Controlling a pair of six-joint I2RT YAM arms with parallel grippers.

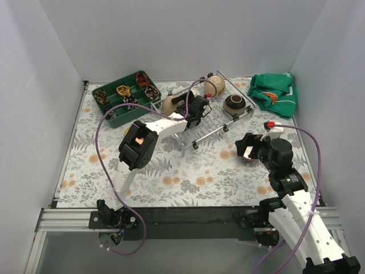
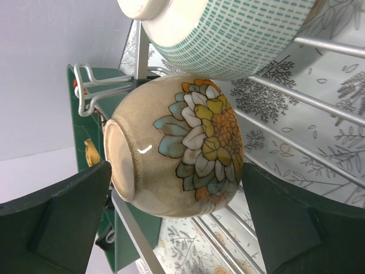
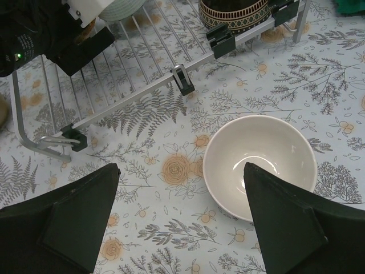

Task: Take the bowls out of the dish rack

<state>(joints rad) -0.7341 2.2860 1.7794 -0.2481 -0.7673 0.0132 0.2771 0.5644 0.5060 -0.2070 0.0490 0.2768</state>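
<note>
The silver wire dish rack lies at the back centre. A beige flower-painted bowl lies on its side on the bars, with a mint-green patterned bowl beside it. My left gripper is open, one finger at the beige bowl's foot and one at its rim. It shows in the top view. A dark brown bowl and another beige bowl sit in the rack. My right gripper is open above the table, its right finger over a cream bowl standing on the cloth.
A green compartmented tray of small items stands at the back left. A green cloth is bunched at the back right. White walls close three sides. The rack's near rail and black clips lie just beyond my right gripper.
</note>
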